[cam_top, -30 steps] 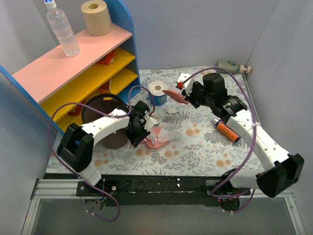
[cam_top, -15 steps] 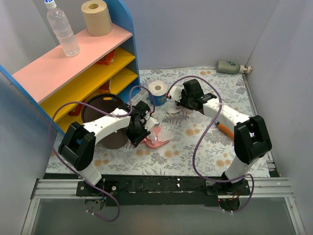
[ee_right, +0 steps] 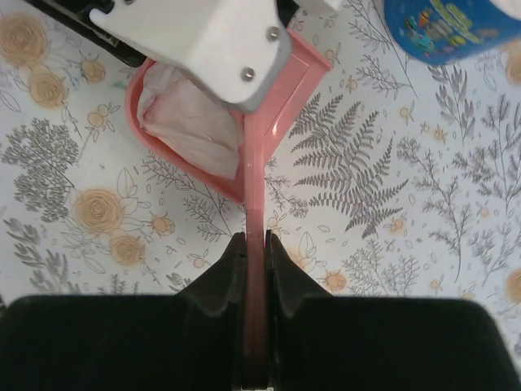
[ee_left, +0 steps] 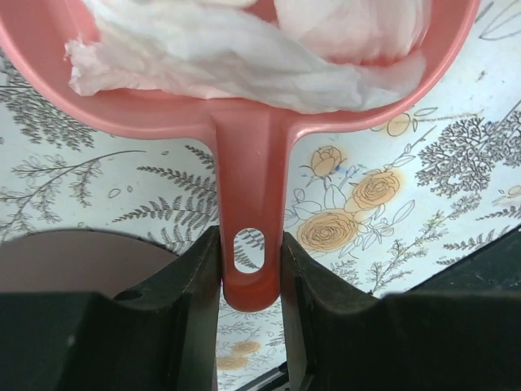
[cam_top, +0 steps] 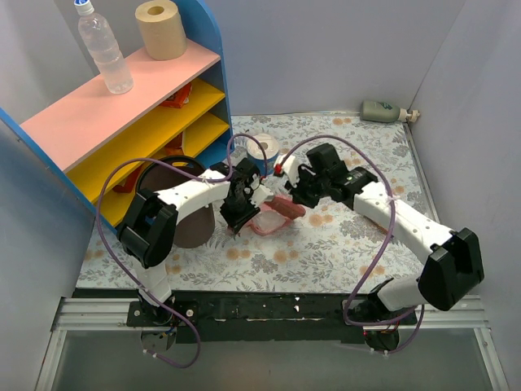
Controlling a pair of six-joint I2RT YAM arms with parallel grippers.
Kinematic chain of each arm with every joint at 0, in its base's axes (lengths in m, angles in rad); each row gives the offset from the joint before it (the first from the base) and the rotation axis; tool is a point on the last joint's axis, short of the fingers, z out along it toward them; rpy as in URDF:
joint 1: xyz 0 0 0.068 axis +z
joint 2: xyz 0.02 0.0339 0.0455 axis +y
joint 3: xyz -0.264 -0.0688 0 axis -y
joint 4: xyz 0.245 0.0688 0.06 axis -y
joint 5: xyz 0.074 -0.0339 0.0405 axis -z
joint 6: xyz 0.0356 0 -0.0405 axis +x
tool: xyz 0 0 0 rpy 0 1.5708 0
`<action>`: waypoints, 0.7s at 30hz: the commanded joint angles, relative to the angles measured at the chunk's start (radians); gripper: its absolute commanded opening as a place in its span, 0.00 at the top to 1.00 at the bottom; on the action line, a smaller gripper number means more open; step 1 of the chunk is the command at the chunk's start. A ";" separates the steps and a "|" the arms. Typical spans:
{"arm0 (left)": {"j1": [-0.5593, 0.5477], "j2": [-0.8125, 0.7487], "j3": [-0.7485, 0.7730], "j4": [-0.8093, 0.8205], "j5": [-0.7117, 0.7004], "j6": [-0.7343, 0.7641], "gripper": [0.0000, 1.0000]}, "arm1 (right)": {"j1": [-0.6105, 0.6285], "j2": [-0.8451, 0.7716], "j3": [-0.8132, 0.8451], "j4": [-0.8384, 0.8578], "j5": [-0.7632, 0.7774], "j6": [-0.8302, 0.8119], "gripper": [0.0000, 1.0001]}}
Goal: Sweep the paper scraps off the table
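L gripper [ee_left: 251, 252] is clamped on the handle of the pink dustpan [ee_left: 254, 155]. In the L wrist view both fingers [ee_left: 195, 285] press the handle end from either side, at the bottom centre of the frame, with the hang-hole between them. The pan's scoop fills the top of that view. The paper scraps [ee_left: 244, 57] lie inside it as crumpled white wads, piled against the back wall.

R gripper [ee_right: 255, 244] is closed on the thin pink brush handle [ee_right: 254, 187]. In the R wrist view it's pinched edge-on at lower centre, running straight up toward the pan. The brush head is mostly hidden under my L arm's white housing, so I can't tell if it touches the scraps [ee_right: 191, 114]. The dustpan [ee_right: 137, 110] sits upper left of that frame, low on the table [ee_right: 391, 187]; whether it rests flat, can't tell.

From the top cam, both grippers meet mid-frame. L gripper [cam_top: 240, 208] is just left of the dustpan [cam_top: 264, 221], and R gripper [cam_top: 297, 191] is just right of it, w/ the brush [cam_top: 286, 207] across the pan's upper edge. The toilet-paper roll [cam_top: 264, 148] stands just above them, and the shelf [cam_top: 122, 106] is in the upper left.
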 commanded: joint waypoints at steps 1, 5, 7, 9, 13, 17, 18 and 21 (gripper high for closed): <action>0.006 -0.022 0.034 0.036 -0.004 -0.009 1.00 | -0.107 -0.060 0.098 -0.032 -0.107 0.195 0.99; 0.006 -0.068 -0.005 0.079 0.023 -0.012 1.00 | -0.213 -0.071 0.144 -0.083 -0.064 0.189 0.99; 0.004 -0.085 -0.015 0.112 0.037 -0.014 1.00 | -0.263 -0.086 0.136 -0.075 -0.026 0.194 0.99; 0.006 -0.109 -0.031 0.139 0.042 -0.012 1.00 | -0.308 -0.098 0.124 -0.060 -0.010 0.207 0.99; 0.006 -0.140 -0.026 0.179 0.051 -0.009 1.00 | -0.371 -0.108 0.092 -0.026 0.073 0.273 0.99; 0.006 -0.174 0.009 0.174 0.065 0.003 1.00 | -0.426 -0.099 0.080 -0.012 0.097 0.304 0.99; 0.006 -0.183 0.020 0.173 0.063 0.003 1.00 | -0.449 -0.096 0.080 -0.012 0.097 0.315 0.99; 0.006 -0.212 0.067 0.150 0.054 0.006 1.00 | -0.490 -0.076 0.076 -0.003 0.096 0.352 0.99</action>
